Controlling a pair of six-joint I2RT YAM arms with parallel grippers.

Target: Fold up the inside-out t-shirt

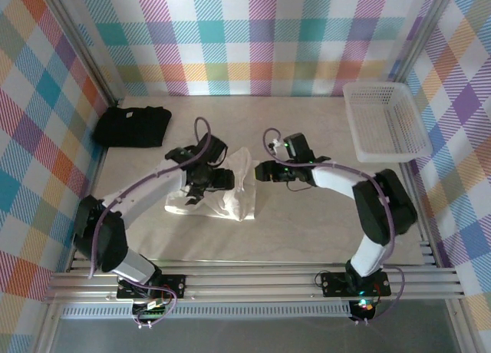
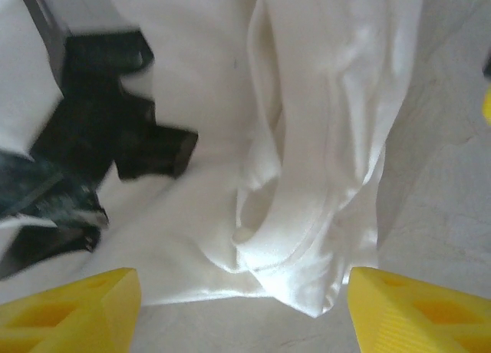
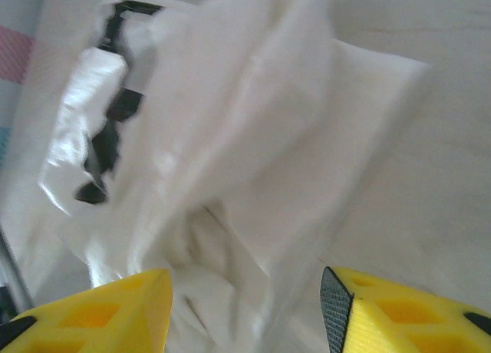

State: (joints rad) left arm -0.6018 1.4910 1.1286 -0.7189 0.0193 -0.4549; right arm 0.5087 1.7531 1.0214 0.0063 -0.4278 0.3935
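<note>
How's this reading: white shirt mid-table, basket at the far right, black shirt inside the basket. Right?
Not quite. The black shirt lies on the table at the far left, not in the basket; the top view shows it. The white shirt is mid-table and the basket is at the far right, as you said.

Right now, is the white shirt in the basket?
No, the shirt lies on the table, well apart from the basket in the far right corner.
</note>
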